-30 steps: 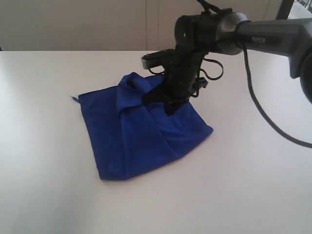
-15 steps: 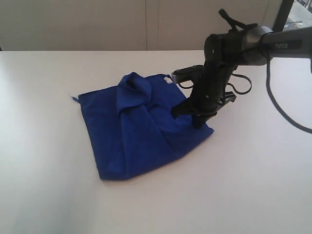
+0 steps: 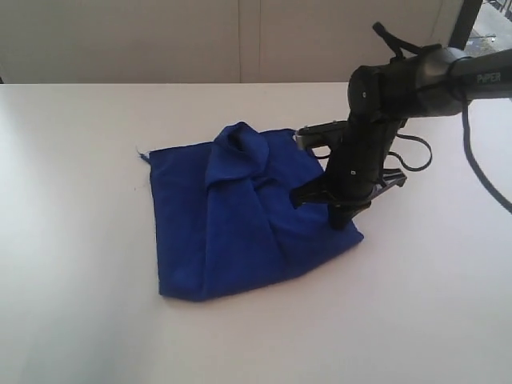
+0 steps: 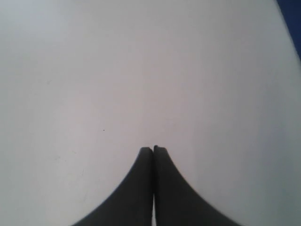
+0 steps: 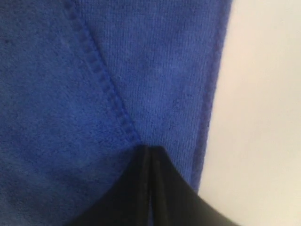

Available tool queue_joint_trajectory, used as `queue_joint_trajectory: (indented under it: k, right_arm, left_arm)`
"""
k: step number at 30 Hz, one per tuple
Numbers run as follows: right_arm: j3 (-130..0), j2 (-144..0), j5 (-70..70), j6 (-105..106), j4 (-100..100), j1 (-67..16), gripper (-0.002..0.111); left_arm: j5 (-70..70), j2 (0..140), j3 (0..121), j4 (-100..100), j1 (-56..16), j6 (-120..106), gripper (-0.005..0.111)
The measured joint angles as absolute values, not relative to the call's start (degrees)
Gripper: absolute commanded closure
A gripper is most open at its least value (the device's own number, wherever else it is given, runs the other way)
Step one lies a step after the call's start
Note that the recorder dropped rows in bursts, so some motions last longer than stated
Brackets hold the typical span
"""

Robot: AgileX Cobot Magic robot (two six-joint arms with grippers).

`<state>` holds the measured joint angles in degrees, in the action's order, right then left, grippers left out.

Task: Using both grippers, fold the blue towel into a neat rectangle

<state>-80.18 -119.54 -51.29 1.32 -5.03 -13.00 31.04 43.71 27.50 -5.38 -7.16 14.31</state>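
Note:
The blue towel (image 3: pixel 232 224) lies roughly folded on the white table (image 3: pixel 80 240), with a bunched ridge (image 3: pixel 238 146) near its far edge. My right gripper (image 3: pixel 340 222) is shut, its tips pressed down on the towel's right corner. In the right wrist view the closed tips (image 5: pixel 149 148) rest on the towel (image 5: pixel 70 94) where a stitched hem (image 5: pixel 101 77) ends, close to the cloth's edge. My left gripper (image 4: pixel 153 149) is shut over bare table with nothing in it. Only a sliver of the towel (image 4: pixel 295 19) shows in that view. The left arm is out of the exterior view.
A pale wall (image 3: pixel 160 40) runs behind the table's far edge. The right arm's black cable (image 3: pixel 480 172) loops over the table at the right. Bare table surface (image 3: pixel 384 320) lies in front of the towel.
My right gripper swept from the towel's middle to its right corner. In the last half second the towel's far and right parts slid to the right along with it, while its near left corner stayed about in place.

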Motion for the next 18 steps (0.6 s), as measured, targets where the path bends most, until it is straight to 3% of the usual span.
queue_joint_trajectory:
  k: [18]
  right_arm:
    - [-68.1,-109.8,-48.7,-2.6,-4.9,-13.0,0.108]
  left_arm:
    - [31.0,43.7,27.5,-5.4,-7.2,14.3,0.107]
